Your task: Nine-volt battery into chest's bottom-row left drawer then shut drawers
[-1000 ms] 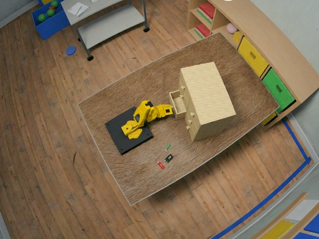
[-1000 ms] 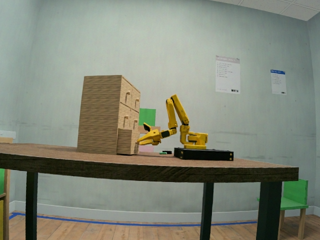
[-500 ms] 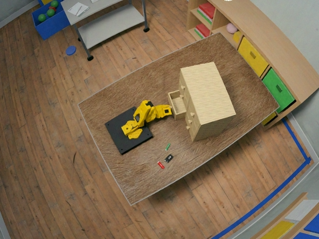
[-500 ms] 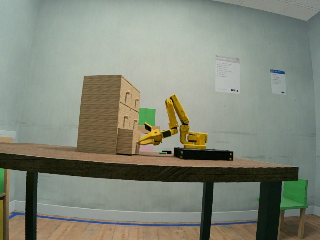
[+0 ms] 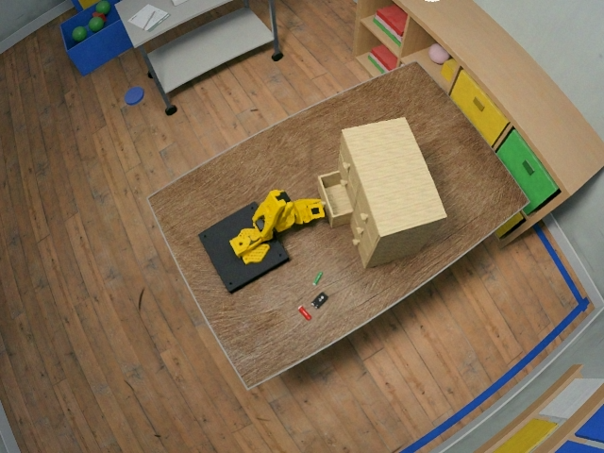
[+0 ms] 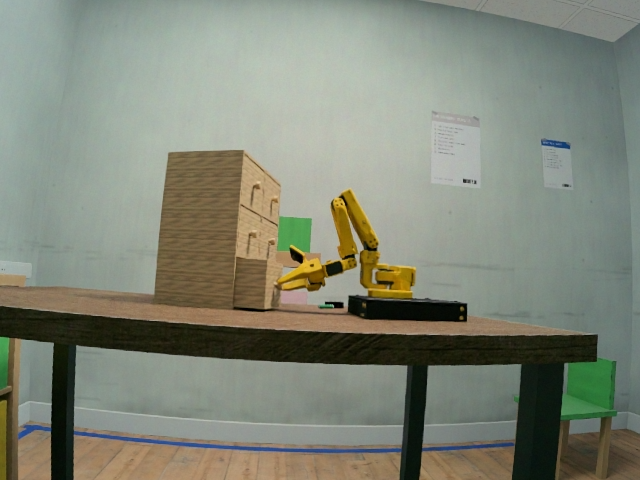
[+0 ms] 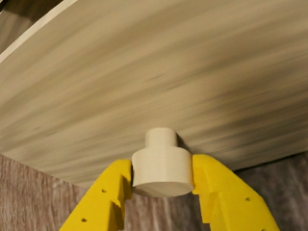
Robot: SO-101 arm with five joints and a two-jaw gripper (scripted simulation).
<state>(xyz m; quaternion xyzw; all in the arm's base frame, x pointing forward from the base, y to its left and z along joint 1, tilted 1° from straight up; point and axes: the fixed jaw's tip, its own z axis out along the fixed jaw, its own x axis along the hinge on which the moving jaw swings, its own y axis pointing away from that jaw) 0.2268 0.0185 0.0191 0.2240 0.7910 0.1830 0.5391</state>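
Observation:
The bottom-left drawer (image 5: 341,217) (image 6: 250,284) (image 7: 154,72) stands pulled out of the wooden chest (image 5: 394,170) (image 6: 196,222). In the top view the visible part of its inside looks empty. My gripper (image 5: 324,203) (image 6: 278,284) (image 7: 162,175) is shut on this drawer's round knob (image 7: 161,138), one finger on each side. A flat black block with light marks (image 5: 319,299), apparently the nine-volt battery, lies on the table (image 5: 273,336). Its details are too small to tell. The other drawers look shut.
A green cylinder (image 5: 318,278) and a red cylinder (image 5: 304,312) lie on the table on either side of the black block. The arm's black base plate (image 5: 219,263) (image 6: 408,310) stands in front of the chest.

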